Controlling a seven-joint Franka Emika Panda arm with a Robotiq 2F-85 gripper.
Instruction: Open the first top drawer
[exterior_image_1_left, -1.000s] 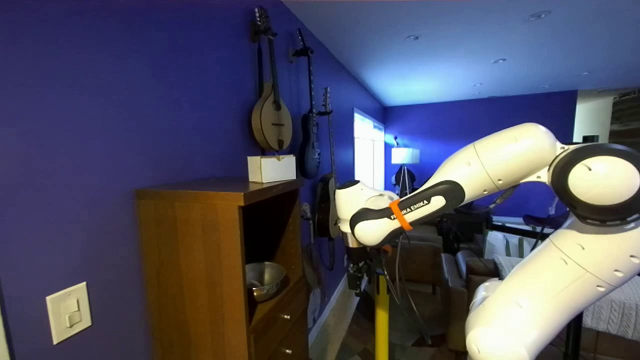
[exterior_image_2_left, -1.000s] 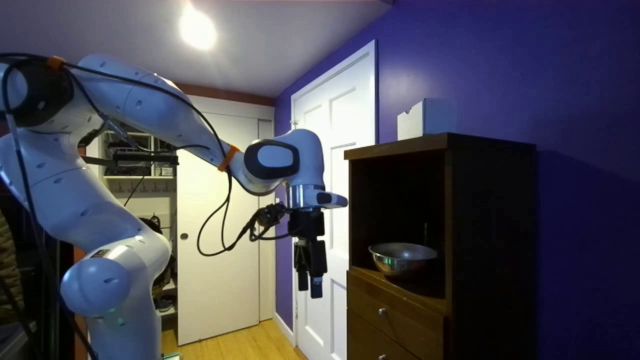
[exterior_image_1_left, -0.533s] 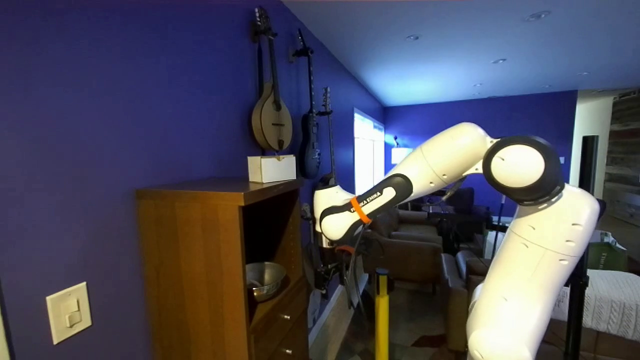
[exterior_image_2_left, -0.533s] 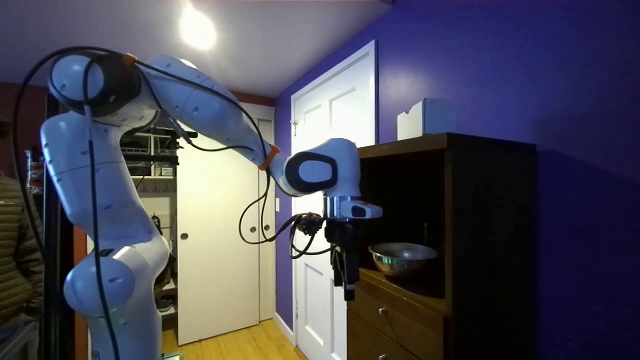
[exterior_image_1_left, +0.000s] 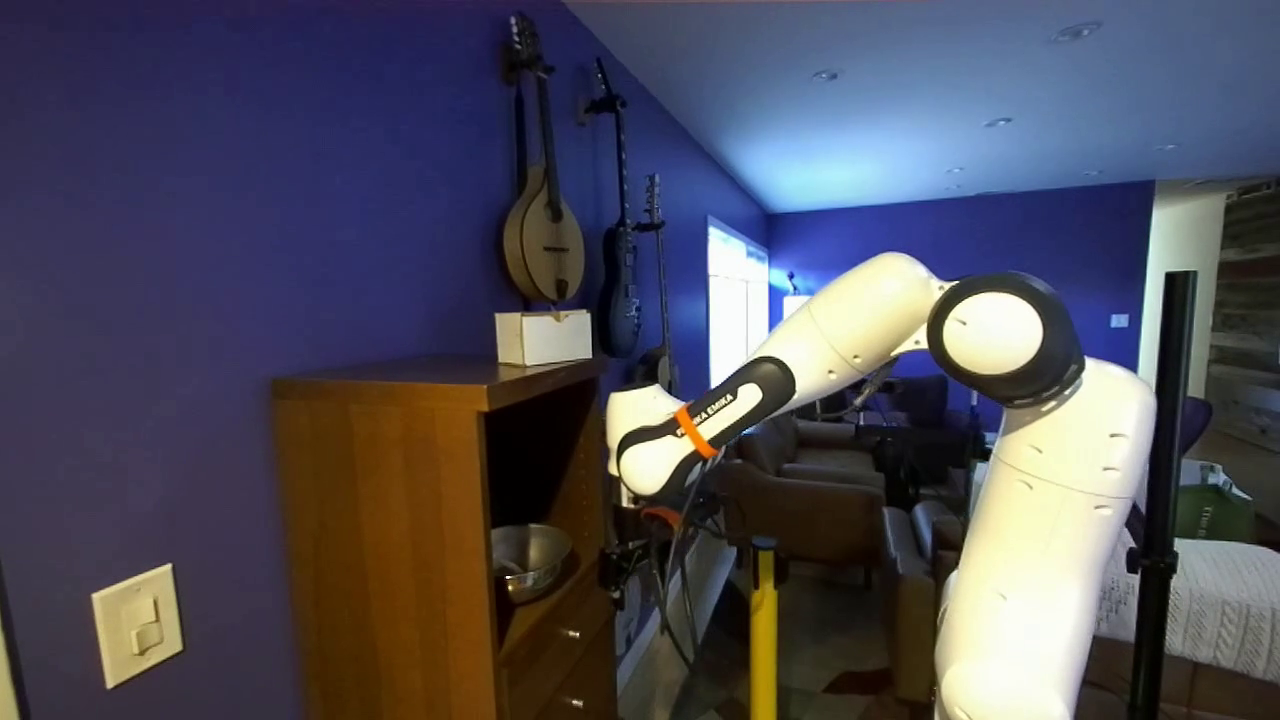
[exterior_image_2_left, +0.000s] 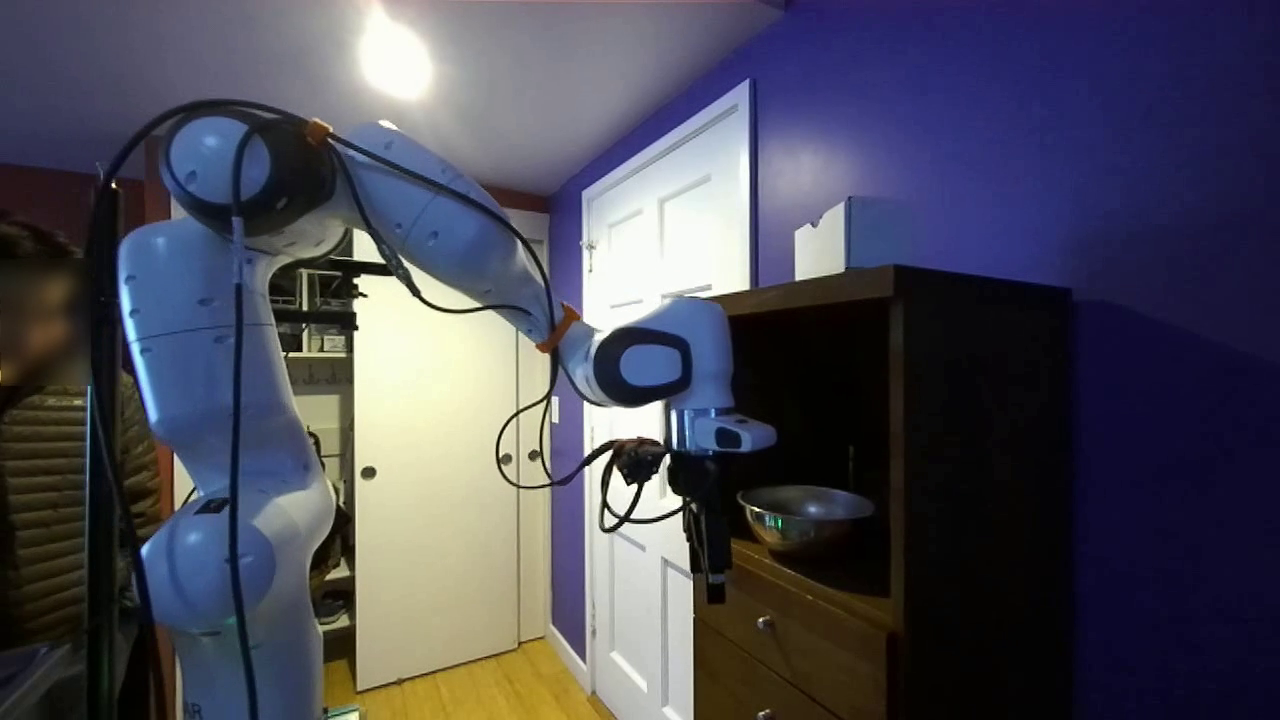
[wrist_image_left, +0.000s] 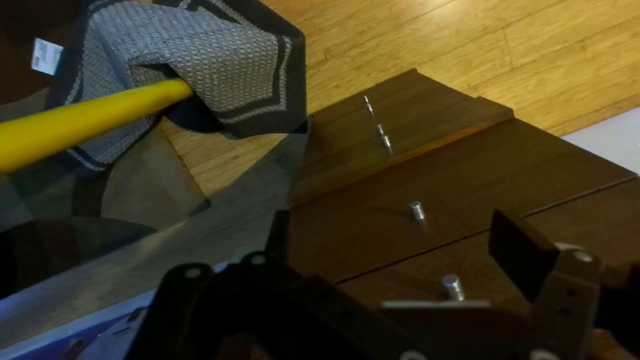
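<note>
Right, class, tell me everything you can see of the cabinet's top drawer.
The top drawer shows a flat brown front, apparently wood, with one small silvery, metal-looking knob near its middle. It looks shut, its sides hidden, sitting directly below the open compartment and above another drawer. The open hand appears clear of the knob.

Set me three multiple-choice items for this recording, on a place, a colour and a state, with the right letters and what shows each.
1. Where is the bowl relative to the top drawer?
A) inside it
B) below it
C) above it

2. What colour is the box on the cabinet?
A) white
B) green
C) red

3. How does the gripper stand?
A) shut on the bowl
B) open
C) fully shut

1: C, as it sits on the shelf directly over the top drawer.
2: A, as an exterior view shows its front white.
3: B, as the wrist view shows the fingers well apart.
</note>
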